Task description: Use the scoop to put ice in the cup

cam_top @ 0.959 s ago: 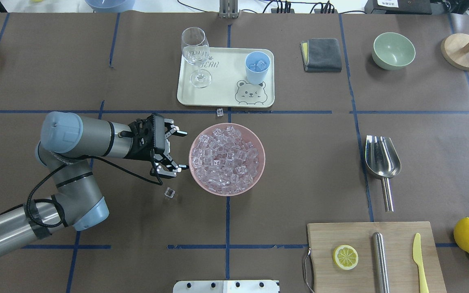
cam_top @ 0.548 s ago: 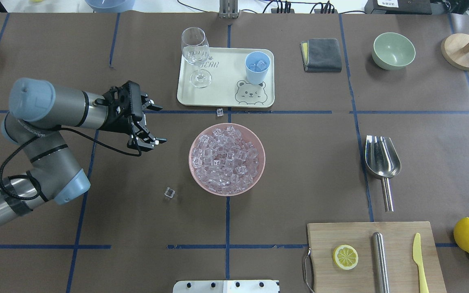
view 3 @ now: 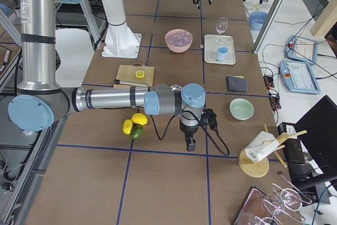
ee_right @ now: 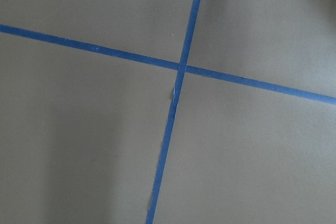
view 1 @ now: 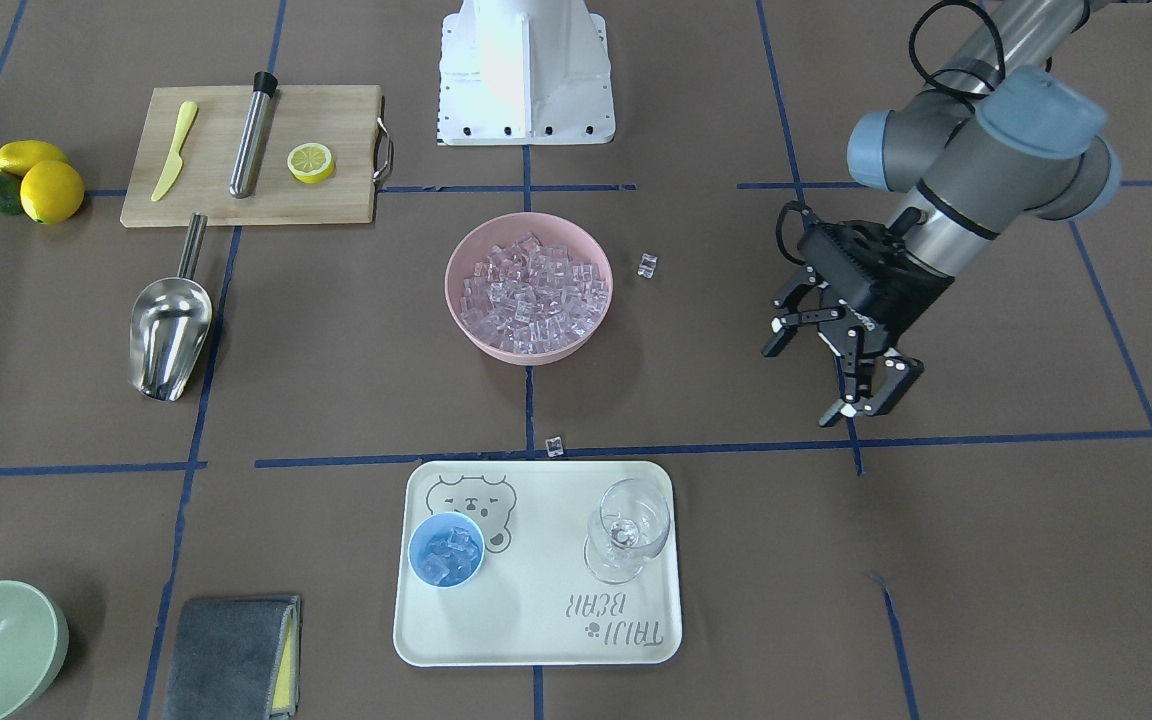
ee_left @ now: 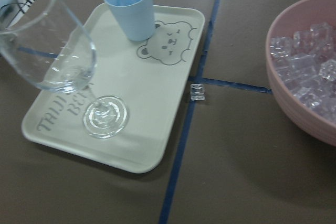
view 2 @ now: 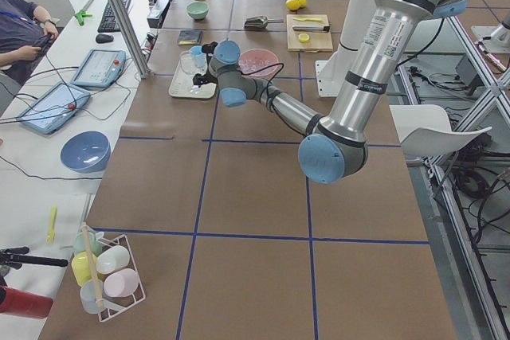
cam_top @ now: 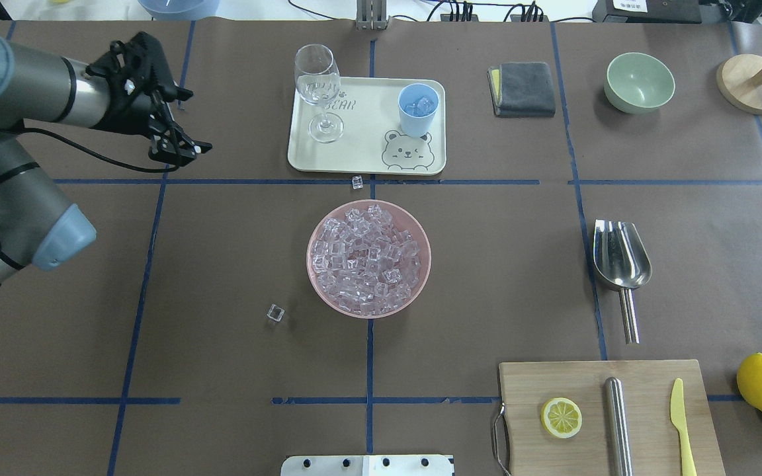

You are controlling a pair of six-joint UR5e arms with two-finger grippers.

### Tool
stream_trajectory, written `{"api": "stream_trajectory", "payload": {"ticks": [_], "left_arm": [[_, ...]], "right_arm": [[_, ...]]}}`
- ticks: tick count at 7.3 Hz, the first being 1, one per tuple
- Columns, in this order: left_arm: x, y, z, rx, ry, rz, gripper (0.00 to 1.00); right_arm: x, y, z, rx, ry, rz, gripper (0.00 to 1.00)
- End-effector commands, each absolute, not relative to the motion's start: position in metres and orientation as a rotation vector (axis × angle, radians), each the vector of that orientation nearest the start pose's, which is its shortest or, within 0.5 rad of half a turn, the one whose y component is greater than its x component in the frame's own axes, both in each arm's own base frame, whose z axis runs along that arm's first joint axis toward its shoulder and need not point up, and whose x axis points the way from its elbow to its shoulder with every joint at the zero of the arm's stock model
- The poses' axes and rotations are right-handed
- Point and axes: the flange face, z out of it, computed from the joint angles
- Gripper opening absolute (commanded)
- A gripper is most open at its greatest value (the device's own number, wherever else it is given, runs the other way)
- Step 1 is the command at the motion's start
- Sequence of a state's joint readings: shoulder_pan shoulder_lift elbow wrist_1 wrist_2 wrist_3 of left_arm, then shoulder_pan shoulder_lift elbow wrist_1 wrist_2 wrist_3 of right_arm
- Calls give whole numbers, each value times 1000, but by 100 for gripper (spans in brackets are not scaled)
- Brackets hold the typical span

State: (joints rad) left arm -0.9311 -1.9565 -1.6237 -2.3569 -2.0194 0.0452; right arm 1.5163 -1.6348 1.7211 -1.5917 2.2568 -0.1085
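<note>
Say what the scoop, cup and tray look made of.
Scoop: looks like polished stainless steel, mirror-bright with reflections in the trough.
Cup: probably matte plastic, opaque light blue, no glare.
Tray: likely matte plastic or melamine, cream with a printed bear; cannot tell which.

Left hand (cam_top: 194, 119) now well away from pink bowl (cam_top: 309, 259), left of tray (cam_top: 354, 142).

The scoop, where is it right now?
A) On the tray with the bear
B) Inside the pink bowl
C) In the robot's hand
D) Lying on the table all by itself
D: the scoop lies flat on the table, and the open left gripper is far across from it, holding nothing.
</note>
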Motion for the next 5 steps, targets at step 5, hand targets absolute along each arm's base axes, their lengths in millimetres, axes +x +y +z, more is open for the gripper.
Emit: {"api": "stream_trajectory", "payload": {"ticks": [5], "left_arm": [[90,-616,483,476,710,478,100]], "right_arm": [[44,-459,638,44,-701,-163,100]]}}
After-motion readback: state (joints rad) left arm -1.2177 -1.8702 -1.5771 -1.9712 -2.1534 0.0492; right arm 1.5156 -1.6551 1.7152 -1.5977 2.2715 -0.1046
